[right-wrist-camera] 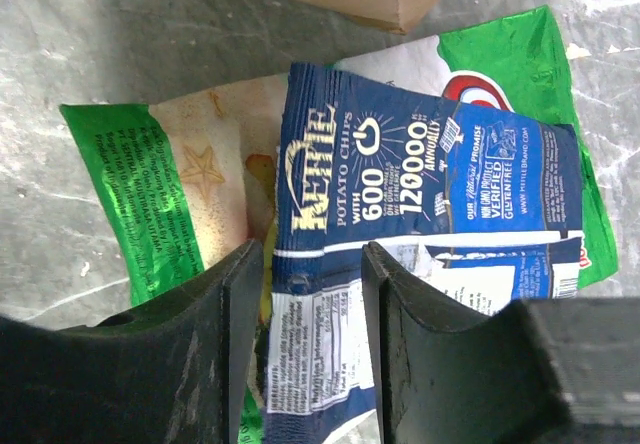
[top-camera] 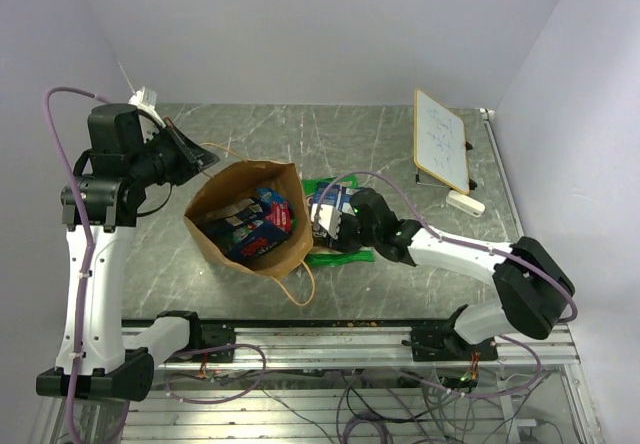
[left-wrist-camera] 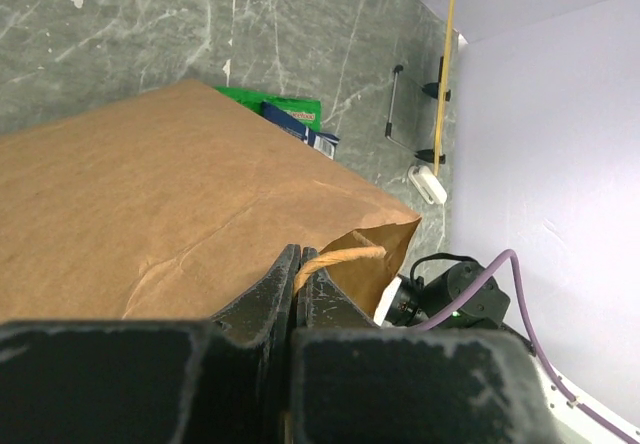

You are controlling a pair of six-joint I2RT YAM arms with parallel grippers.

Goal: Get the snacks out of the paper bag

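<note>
Right of the paper bag [top-camera: 228, 179], your right tool [right-wrist-camera: 310, 254] stands spread over a blue Kettle packet [right-wrist-camera: 420, 174].
That packet lies on green packets [right-wrist-camera: 130, 184] on the bench [top-camera: 400, 154], just beside the bag; whether the fingers touch it is hard to tell. Your left tool [left-wrist-camera: 298, 264] pinches the bag's handle [left-wrist-camera: 345, 256]. More snacks [top-camera: 250, 226] sit inside the bag.

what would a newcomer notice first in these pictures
The open brown paper bag in the middle of the table is full of snacks, and the left hand is pinched shut on its handle. Just right of the bag, the right hand stands open over a blue chip packet lying on green packets.
</note>
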